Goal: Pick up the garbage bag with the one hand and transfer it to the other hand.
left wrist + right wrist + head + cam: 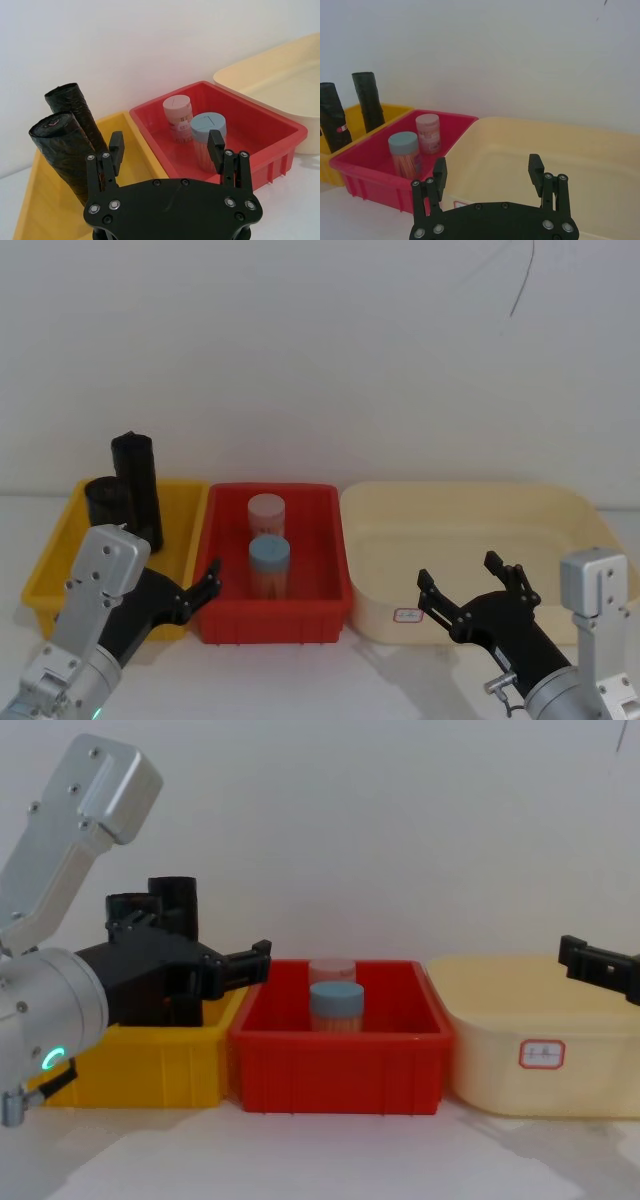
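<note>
Both grippers gape open. Nearer is the left gripper (206,581): the garbage bag (103,502) stands near-upright at its ten o'clock, in the yellow bin (55,540); the right gripper (458,575) sits well apart.

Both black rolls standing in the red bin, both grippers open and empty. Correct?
No. The garbage bag and the slimmer roll stand in the yellow bin, not the red bin; the head view shows it. The left gripper and right gripper are open and empty.
</note>
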{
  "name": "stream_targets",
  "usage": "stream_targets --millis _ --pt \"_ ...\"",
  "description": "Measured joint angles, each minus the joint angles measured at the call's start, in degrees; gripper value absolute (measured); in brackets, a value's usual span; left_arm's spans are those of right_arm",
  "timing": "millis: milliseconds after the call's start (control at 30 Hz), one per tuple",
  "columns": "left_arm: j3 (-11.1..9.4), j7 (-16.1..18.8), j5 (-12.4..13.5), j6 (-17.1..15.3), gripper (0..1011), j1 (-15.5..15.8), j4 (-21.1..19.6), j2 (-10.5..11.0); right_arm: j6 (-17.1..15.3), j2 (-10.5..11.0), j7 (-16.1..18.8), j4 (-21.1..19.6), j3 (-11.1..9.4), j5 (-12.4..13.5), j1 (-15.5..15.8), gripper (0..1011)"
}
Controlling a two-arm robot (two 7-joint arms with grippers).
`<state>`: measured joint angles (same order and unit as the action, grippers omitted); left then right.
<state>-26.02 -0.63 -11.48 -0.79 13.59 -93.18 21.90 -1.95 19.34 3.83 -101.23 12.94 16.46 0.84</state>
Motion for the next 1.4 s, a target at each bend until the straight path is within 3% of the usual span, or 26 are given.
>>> stream_targets --millis 900,1400 --pt "0.07 -0.04 0.17 0.02 1002 0.06 0.1 0.0 0.0 0.0 0.0 0.0 0.0 0.0 0.0 1001" --pt "1.61 -0.94 1.05 0.0 1002 0.11 2.39 1.68 0.0 0.0 0.0 0.0 0.0 0.0 0.0 1001"
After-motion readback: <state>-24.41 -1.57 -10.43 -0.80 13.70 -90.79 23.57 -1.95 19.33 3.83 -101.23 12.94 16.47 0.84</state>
